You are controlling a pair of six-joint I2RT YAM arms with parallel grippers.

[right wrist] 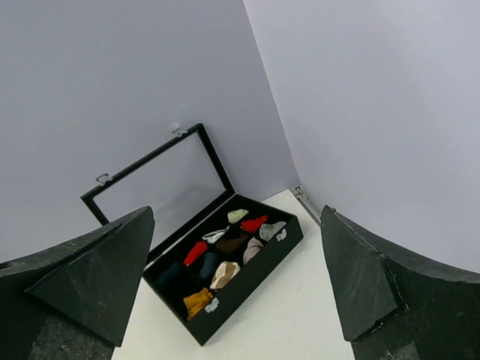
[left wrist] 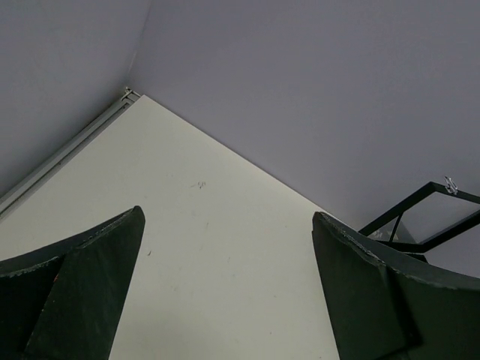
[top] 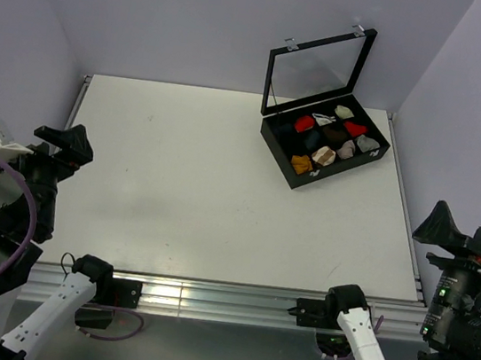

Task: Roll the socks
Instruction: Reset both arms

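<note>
Both arms sit at the near edge of the white table point(top: 179, 171), each gripper spread wide with nothing between its fingers. The socks are rolled and lie in a black compartmented box point(top: 356, 158), ahead and to the left of the right gripper point(top: 460, 233) and well ahead and to the right of the left gripper point(top: 65, 142). The mustard-orange sock bundle point(top: 302, 164) fills the box corner nearest the arms. The brown-and-cream sock bundle point(top: 324, 155) sits in the next compartment along the same front row, on the side towards the right gripper. Both are compact lumps, too small to show a clear long axis or which way they point. The box itself runs on a slant, its long side angling away towards the right gripper's side, with the glass lid point(top: 314, 74) standing open behind it. The right wrist view frames the whole box point(right wrist: 255, 289) between the spread fingers of the right gripper point(right wrist: 236, 214). It shows the mustard-orange sock bundle point(right wrist: 198, 300) and the brown-and-cream sock bundle point(right wrist: 223, 274) more plainly than the top view, with the other bundles point(right wrist: 255, 223) in red, grey and pale tones behind them. The left wrist view shows no socks, only bare table point(left wrist: 187, 172) ahead of the left gripper point(left wrist: 229, 217) and a corner of the lid point(left wrist: 420, 199) past its right finger.
</note>
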